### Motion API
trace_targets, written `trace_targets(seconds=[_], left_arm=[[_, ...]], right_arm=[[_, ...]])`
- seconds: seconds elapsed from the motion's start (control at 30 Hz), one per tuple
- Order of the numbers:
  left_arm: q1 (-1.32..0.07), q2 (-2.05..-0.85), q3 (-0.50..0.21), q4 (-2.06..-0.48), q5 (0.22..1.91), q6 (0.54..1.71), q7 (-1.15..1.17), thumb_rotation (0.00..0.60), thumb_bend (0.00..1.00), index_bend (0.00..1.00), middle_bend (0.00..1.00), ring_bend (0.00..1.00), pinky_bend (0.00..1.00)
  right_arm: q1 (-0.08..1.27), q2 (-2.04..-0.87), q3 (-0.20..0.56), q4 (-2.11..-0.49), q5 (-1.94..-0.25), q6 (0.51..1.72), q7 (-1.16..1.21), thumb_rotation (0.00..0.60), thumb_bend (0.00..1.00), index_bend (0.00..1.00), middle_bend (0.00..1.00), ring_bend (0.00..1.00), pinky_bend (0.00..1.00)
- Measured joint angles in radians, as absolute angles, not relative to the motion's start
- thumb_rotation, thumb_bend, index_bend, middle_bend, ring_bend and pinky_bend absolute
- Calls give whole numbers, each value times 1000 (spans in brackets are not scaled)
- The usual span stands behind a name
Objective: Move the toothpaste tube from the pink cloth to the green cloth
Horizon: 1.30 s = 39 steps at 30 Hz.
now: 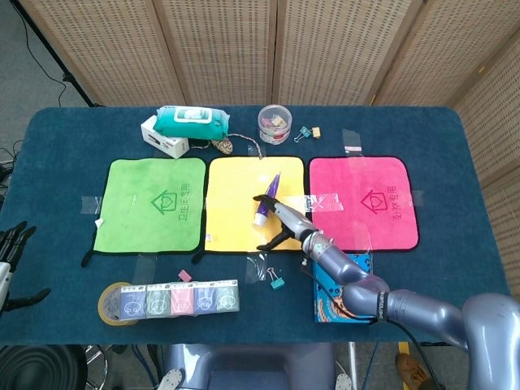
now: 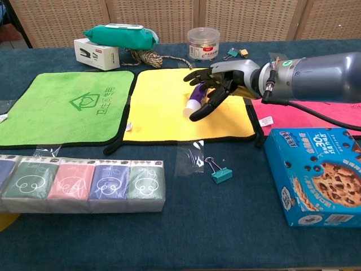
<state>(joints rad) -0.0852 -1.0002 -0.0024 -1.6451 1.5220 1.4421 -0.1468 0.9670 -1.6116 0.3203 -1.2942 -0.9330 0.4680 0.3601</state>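
The right hand (image 2: 210, 90) pushes the toothpaste tube (image 1: 266, 205) along with its open fingers, on the middle of the yellow cloth (image 1: 236, 236). I think the tube still lies on the cloth, but it is hard to be sure. The tube is already off the pink cloth (image 1: 382, 199), which lies at three o'clock from the hand. The green cloth (image 1: 138, 211) lies at nine o'clock, so about half the trip is left. The left hand (image 1: 10, 248) waits at the table's edge, fingers apart and holding nothing.
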Motion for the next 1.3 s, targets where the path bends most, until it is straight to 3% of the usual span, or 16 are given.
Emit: trace_targets(seconds=[0.8, 1.1, 1.3], left_arm=[[-82, -994, 0, -1643, 1530, 1450, -166, 600, 0, 0, 0, 0, 0], [-84, -994, 0, -1638, 1532, 1448, -169, 600, 0, 0, 0, 0, 0], [-96, -997, -1, -1624, 1551, 1443, -184, 600, 0, 0, 0, 0, 0]], right_arm=[[1073, -1681, 377, -1279, -842, 460, 316, 600, 0, 0, 0, 0, 0], [1073, -1637, 372, -1342, -836, 489, 284, 600, 0, 0, 0, 0, 0], [1034, -1537, 363, -1461, -867, 541, 253, 600, 0, 0, 0, 0, 0]])
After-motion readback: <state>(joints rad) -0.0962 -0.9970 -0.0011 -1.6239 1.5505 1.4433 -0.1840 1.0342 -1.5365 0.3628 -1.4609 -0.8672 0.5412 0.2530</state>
